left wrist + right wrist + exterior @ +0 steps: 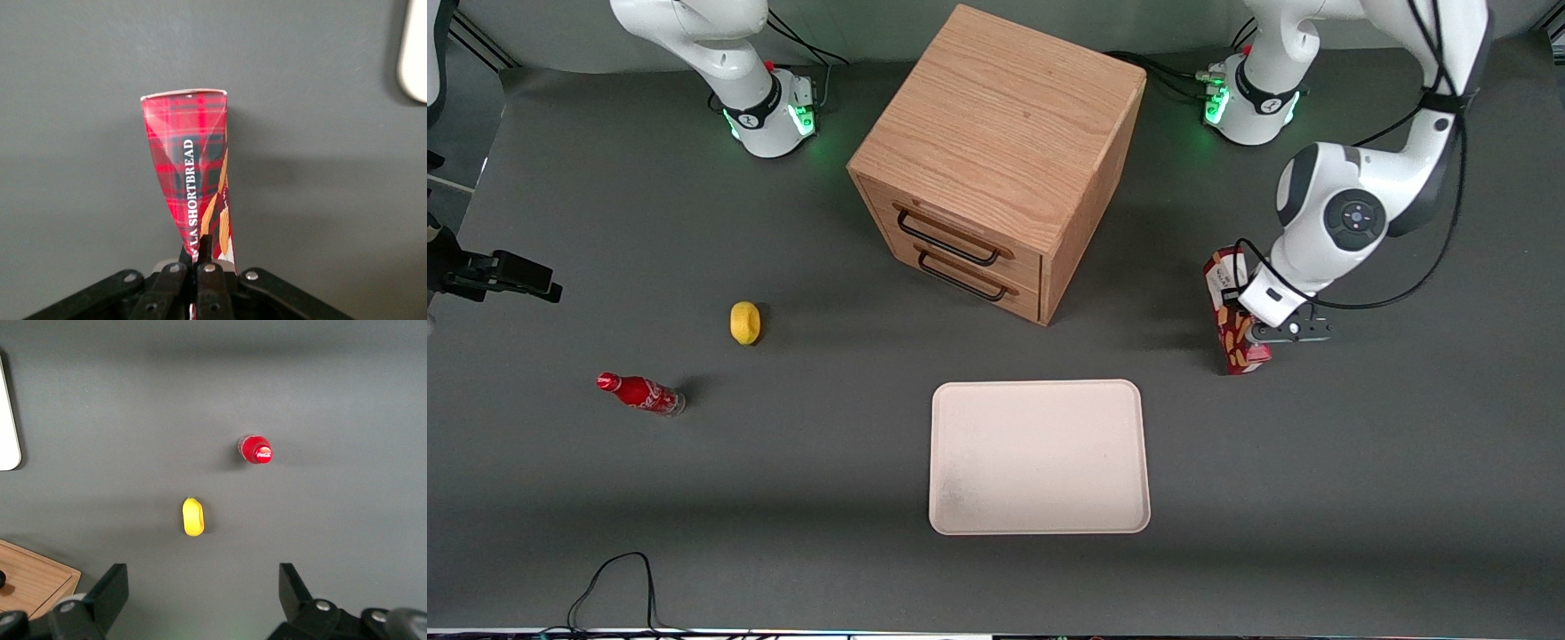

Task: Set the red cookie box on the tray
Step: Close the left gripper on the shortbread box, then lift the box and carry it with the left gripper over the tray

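Dark grey matte counter (694, 498), evenly lit, soft shadows. Oak two-drawer cabinet (996, 151) mid-counter, black wire handles facing the front camera. Black cable loop (618, 587) at the counter edge nearest the camera.

A glossy printed cardboard skin, tartan-patterned, is being shown by the red cookie box (1232, 322), which is being pinched between the matt black plastic fingers (205, 263) of the gripper (1263, 342) toward the working arm's end of the table. A smooth, matt cream finish is being presented by the tray (1039, 457). Grained, satin-finished wood is being displayed by the drawer cabinet (996, 160), all resting on a matt grey table covering (783, 498).
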